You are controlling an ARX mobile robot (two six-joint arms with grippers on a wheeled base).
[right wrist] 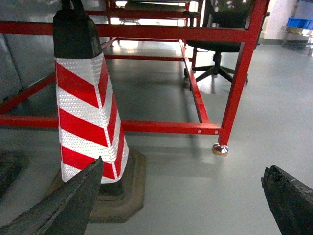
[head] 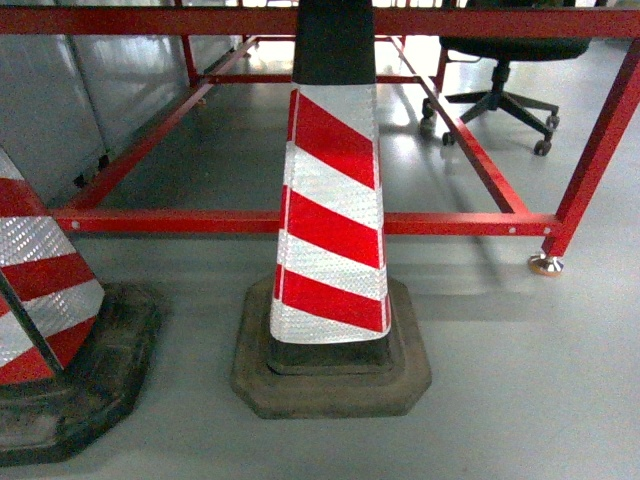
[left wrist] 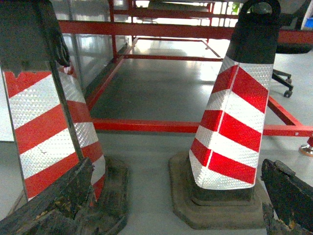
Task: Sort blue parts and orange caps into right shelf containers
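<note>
We face a grey workshop floor [head: 520,380] and, rising from it, a red steel frame [head: 450,223] whose lower rails run across the head view; it may be the underside of a desk, though the top is out of sight. In front of it stands a red-and-white striped traffic cone [head: 332,240] on a dark rubber base, with a second traffic cone [head: 40,290] at the left edge and a black office chair [head: 505,70] behind the frame on the right. The left tool [left wrist: 176,205] shows two worn black fingers spread wide at the bottom corners of its wrist view, with nothing between them; the right tool [right wrist: 181,205] is released in the same way and also carries nothing. None of the blue parts or orange caps appear in any view, and neither do the shelf containers, so we cannot say where they lie or how they look; a blue bin [right wrist: 299,22] far off in the right wrist view is too small to identify. We judge that the sorting has not begun and that the step in hand is driving to the work area. To do it well, we should steer clear of both cones and the frame's foot [head: 546,264], keep the arms tucked and raise our view.
</note>
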